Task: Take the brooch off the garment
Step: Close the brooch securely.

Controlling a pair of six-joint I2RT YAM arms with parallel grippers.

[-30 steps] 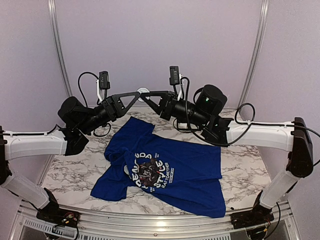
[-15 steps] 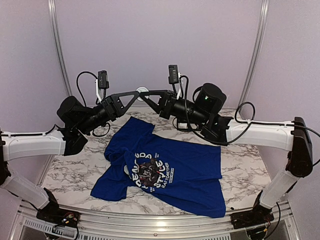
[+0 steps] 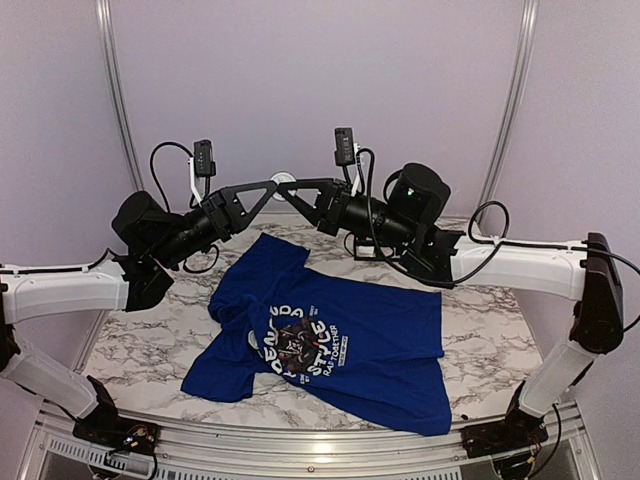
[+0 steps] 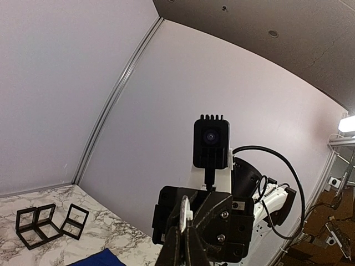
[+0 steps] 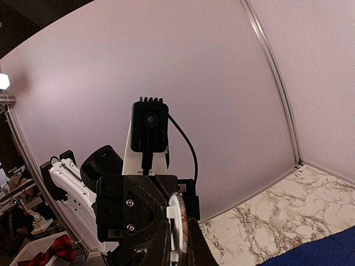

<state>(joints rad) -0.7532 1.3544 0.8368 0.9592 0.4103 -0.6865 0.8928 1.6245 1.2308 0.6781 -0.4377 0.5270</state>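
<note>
Your left gripper and right gripper meet tip to tip in mid-air. Each appears clamped on the brooch, a white disc standing edge-on between the fingers. The blue T-shirt lies flat on the marble table, directly below, well apart; neither arm is nearer.

The desk is white marble-look with grey veining, closed in by pale lilac walls with metal strips running up the corners. A few black open square frames sit on it near the wall.
</note>
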